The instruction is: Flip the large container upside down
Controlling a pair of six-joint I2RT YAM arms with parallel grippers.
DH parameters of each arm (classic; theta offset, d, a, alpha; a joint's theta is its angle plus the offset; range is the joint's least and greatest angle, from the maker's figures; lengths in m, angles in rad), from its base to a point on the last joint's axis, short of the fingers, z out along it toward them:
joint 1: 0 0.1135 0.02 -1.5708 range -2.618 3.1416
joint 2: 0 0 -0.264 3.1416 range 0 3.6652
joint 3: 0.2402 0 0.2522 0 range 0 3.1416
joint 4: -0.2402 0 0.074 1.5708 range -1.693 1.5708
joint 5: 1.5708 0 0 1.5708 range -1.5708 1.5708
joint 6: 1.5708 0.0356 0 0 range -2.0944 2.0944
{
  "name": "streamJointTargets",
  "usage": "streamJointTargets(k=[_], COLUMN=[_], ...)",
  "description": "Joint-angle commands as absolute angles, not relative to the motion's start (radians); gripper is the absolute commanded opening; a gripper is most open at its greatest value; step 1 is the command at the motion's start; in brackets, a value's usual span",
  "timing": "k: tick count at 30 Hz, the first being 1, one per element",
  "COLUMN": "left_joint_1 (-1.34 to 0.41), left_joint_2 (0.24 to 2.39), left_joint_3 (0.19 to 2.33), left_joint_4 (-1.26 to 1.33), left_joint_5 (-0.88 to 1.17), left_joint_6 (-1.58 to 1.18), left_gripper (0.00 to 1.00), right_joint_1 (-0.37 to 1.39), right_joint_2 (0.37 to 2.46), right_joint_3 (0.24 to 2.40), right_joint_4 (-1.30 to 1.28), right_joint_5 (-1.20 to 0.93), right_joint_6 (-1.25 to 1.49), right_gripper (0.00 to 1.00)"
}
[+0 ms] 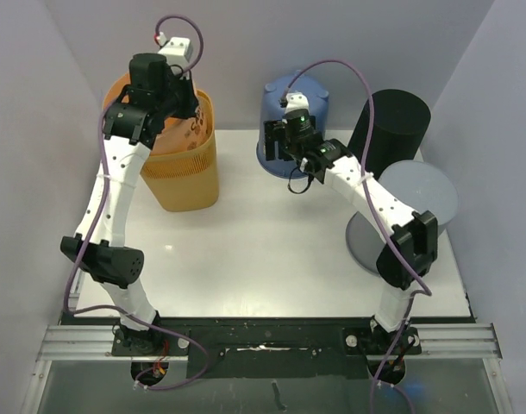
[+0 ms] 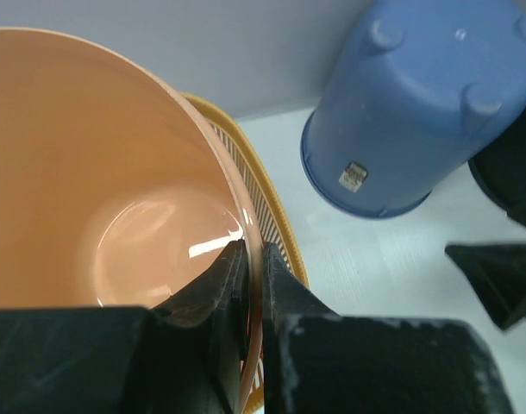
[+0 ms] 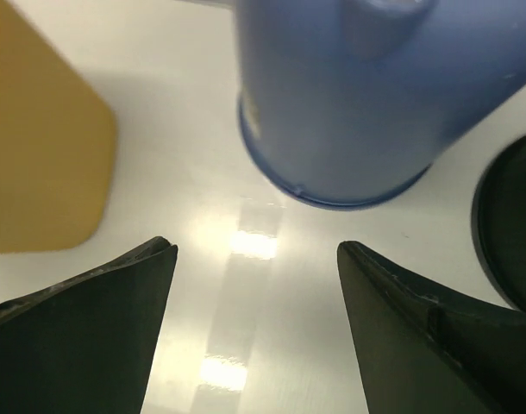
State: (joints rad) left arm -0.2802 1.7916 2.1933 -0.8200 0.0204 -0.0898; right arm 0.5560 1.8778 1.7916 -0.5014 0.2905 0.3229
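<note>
Your right fingers (image 1: pixel 272 145) stand wide apart, holding nothing. The blue bucket (image 3: pixel 366 95) sits upside down on the desk (image 3: pixel 203 172) just beyond their tips. Your left fingers (image 2: pixel 253 259) pinch the rim of the orange bucket (image 2: pixel 116 172), which sits inside the yellow basket (image 2: pixel 276 216).

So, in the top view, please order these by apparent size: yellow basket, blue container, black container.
1. yellow basket
2. black container and blue container look alike; the blue one is partly hidden, so I do not rank them.
</note>
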Motion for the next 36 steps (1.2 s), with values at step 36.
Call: streamJointTargets(k=[36], left_joint_1=[-0.376], left_joint_2=[1.428], left_joint_3=[2.022], left_joint_4=[-0.013], left_joint_5=[0.730], left_joint_6=[-0.618], left_gripper=[0.00], right_joint_1=[0.538], right_joint_2=[1.030], right_joint_3=[1.517], right_joint_4=[-0.534], right_joint_5=[0.730], right_joint_6=[0.266], right_gripper=[0.84])
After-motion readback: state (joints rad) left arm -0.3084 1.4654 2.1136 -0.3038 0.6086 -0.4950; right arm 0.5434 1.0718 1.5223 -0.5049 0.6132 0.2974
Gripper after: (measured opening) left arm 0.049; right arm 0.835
